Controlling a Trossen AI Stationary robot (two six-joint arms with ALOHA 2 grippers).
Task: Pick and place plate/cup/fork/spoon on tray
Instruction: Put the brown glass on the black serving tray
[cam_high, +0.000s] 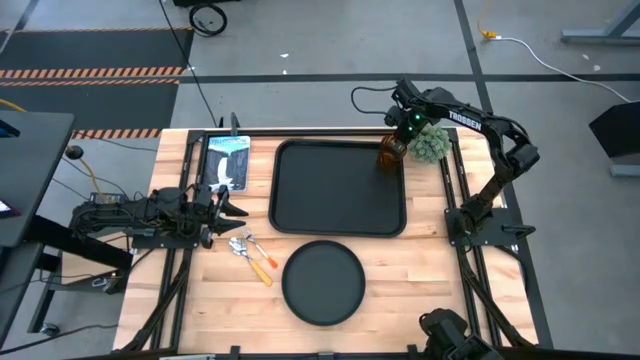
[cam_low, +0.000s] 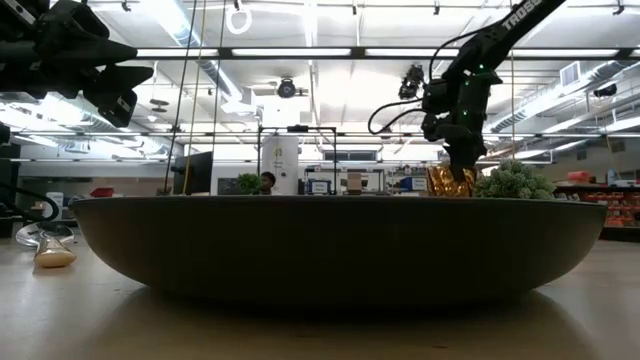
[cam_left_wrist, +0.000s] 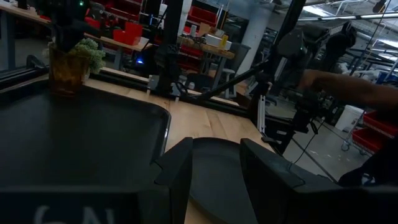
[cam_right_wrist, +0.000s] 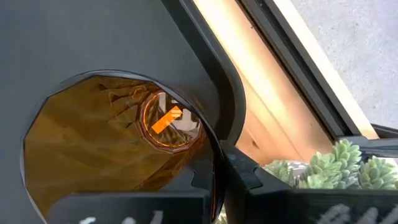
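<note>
On the wooden table (cam_high: 400, 270), the tray (cam_high: 338, 190) lay in the middle, large, black and rectangular. The round black plate (cam_high: 322, 283) rested on the wood just beside the tray's near edge, apart from it. The right gripper (cam_high: 393, 146) was at the tray's far right corner, and its fingers (cam_right_wrist: 205, 180) were closed on the rim of the amber cup (cam_right_wrist: 106, 143), one finger inside the cup and one outside. The cup stood upright at that corner of the tray, next to a small green plant (cam_high: 431, 144) beside the tray. The left gripper (cam_high: 232, 208) waited at the left side of the table, its fingers (cam_left_wrist: 177, 171) standing open with nothing between them. The fork (cam_high: 259, 252) and the spoon (cam_high: 250, 260), both with orange handles, lay close together on the wood between the left gripper and the plate.
</note>
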